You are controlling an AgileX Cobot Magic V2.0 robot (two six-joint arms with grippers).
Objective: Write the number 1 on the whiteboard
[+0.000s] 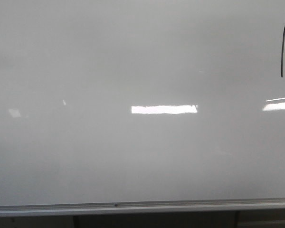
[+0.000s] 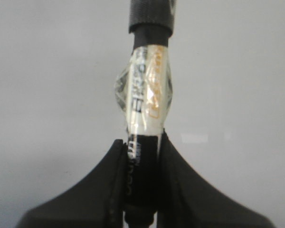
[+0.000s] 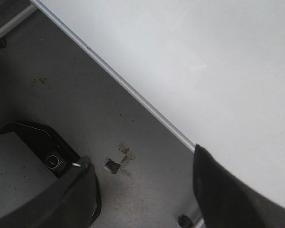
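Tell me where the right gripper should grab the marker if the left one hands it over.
Probably the taped middle of the marker, approached from the side across its axis. The left gripper already clamps the lower barrel, and the taped section above its fingers is exposed and thicker. The right gripper is open and empty.

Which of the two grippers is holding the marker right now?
The left gripper: its fingers are clamped on the black marker. The right gripper is open and empty.

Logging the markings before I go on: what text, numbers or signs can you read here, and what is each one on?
"1": thin black vertical marker stroke on the glossy white whiteboard with silver frame rail, far right of the front view.
Orange and dark print on the taped label of the black marker pen, held in the left pincer: too blurred to read.
Nothing else legible.
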